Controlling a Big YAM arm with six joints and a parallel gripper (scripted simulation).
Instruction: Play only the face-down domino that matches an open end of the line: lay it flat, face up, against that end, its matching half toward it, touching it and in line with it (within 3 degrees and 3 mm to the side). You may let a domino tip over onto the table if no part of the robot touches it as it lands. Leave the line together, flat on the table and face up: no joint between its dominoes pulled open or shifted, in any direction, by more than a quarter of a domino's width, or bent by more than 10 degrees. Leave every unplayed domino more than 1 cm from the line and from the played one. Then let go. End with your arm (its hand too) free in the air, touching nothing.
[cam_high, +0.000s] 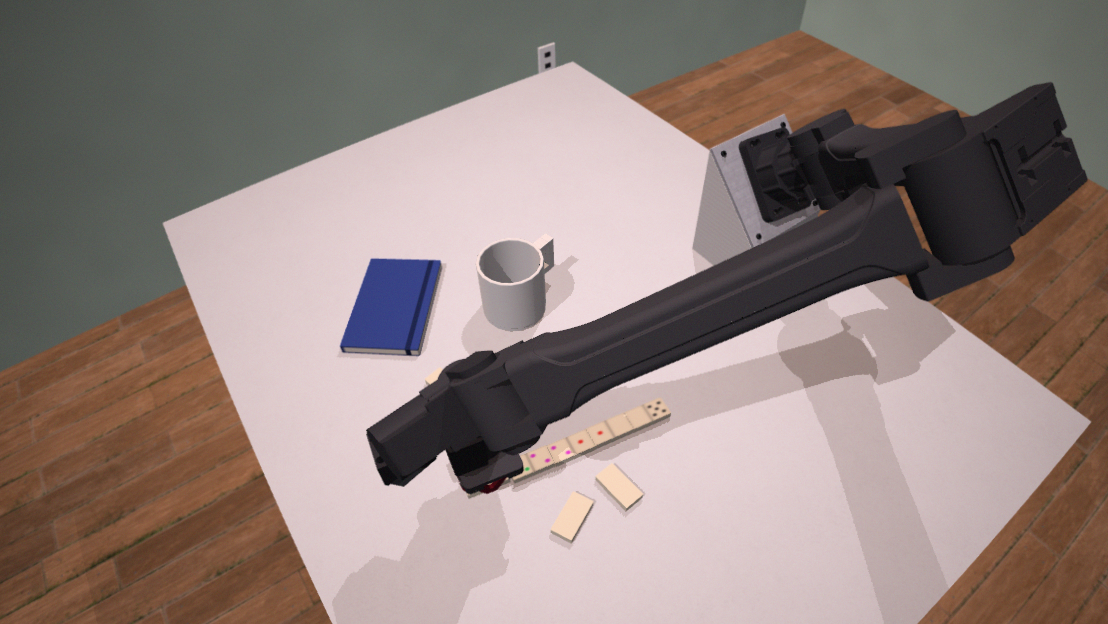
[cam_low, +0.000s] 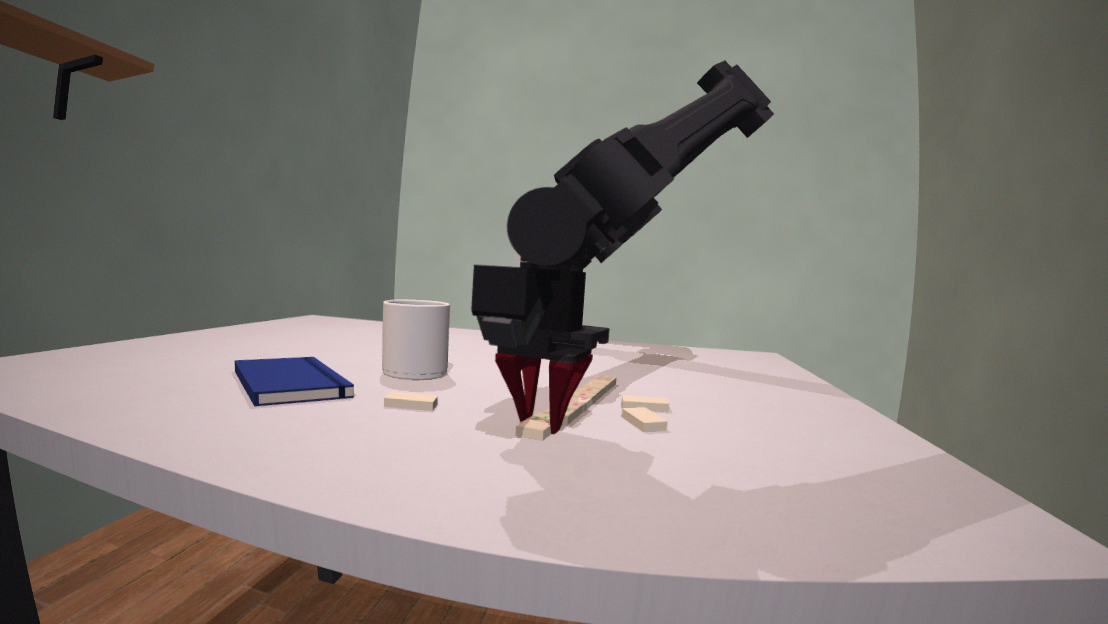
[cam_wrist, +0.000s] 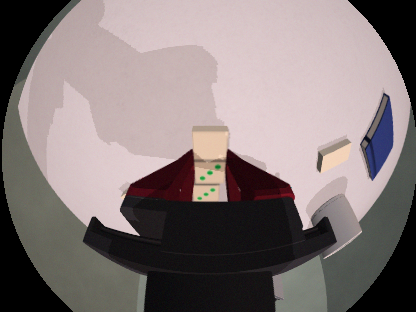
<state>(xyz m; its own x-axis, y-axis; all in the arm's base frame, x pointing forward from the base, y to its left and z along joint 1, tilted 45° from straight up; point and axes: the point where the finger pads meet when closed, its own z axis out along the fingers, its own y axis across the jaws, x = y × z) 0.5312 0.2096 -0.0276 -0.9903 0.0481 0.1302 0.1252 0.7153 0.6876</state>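
I'd call this the last stretch: a matching domino (cam_low: 532, 428) (cam_wrist: 210, 145) lies face up at the near end of the line (cam_high: 579, 441) (cam_low: 595, 395) (cam_wrist: 205, 193), its three green dots toward the line's own three and its blank half outward. My gripper (cam_high: 490, 485) (cam_low: 538, 426) (cam_wrist: 209, 155) is mostly closed, its two red fingers pinching that domino by its long sides. The line looks flat and together where I can see it.

Three dominoes stay unplayed, face down: two off to one side of the line (cam_high: 618, 486) (cam_low: 644, 419), one near the blue notebook (cam_high: 391, 306) (cam_low: 293, 379) (cam_wrist: 381, 137). What's left, I judge, is confirming the fit, letting go and lifting free.

The joint is my worry. From the wrist, the line's end looks a little offset from my domino — that may be perspective. I can't tell whether they truly touch, or whether mine bears fully on the table. From above, the hand covers nearly all of it.
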